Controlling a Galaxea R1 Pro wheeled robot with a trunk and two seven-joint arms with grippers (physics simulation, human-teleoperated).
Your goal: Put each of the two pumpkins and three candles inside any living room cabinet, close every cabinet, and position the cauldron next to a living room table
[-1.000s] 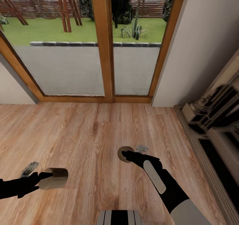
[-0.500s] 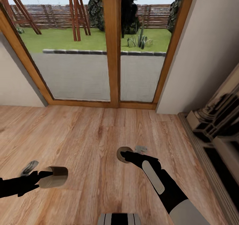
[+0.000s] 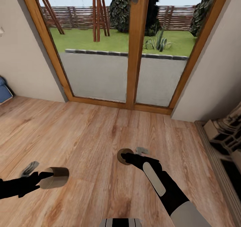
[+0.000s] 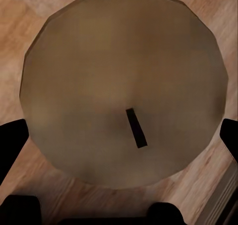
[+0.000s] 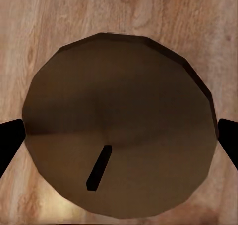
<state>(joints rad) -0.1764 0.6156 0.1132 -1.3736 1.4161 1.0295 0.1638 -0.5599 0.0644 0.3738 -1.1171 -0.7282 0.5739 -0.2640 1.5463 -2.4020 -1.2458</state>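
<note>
You have nothing to read here — no text, label, brand, number or sign stands on any surface in the head view or either wrist view.

L candle [image 3: 55, 182] left of R candle [image 3: 124, 155]; door [image 3: 134, 53] ahead.
</note>
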